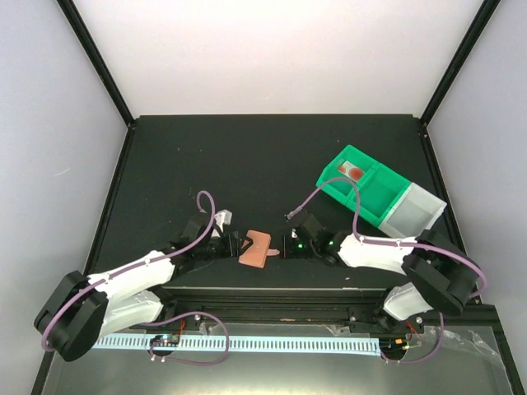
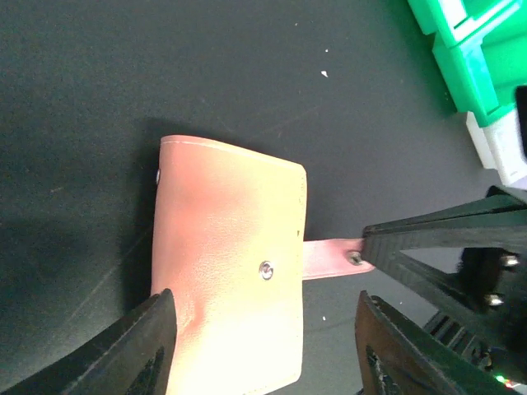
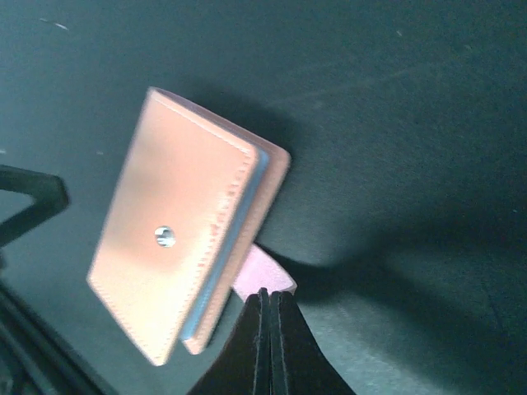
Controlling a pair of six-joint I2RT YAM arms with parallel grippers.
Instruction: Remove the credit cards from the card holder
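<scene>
My right gripper [image 3: 268, 325] is closed tight. Its two black fingers are pressed together on the little pink snap tab [image 3: 265, 278] that sticks out from one edge of the small salmon-pink leather-like card holder [image 1: 258, 248], so that hand pinches the card holder by its tab. My left gripper [image 2: 265, 329] has its jaws apart, one dark finger [image 2: 148, 350] on each side of the card holder's end nearest my wrist. In my left wrist view one finger overlaps the holder's corner and the other is apart from its edge. That hand grips nothing.

The card holder is folded shut, with its metal snap stud [image 2: 266, 269] showing on the upper leaf. It sits on the black tabletop [image 1: 247, 156] close to the near edge, about midway along it and directly between my two grippers. Between the two leaves, along the open side, the thin edge of a light blue credit card [image 3: 224, 247] shows, tucked inside the holder. I cannot tell whether more cards are in there, nor whether the holder lies flat or is tipped up on the tab side.

A green plastic compartment bin [image 1: 362, 185] with a clear section [image 1: 416, 210] joined to it stands toward the right edge of the tabletop, well apart from the card holder.
</scene>
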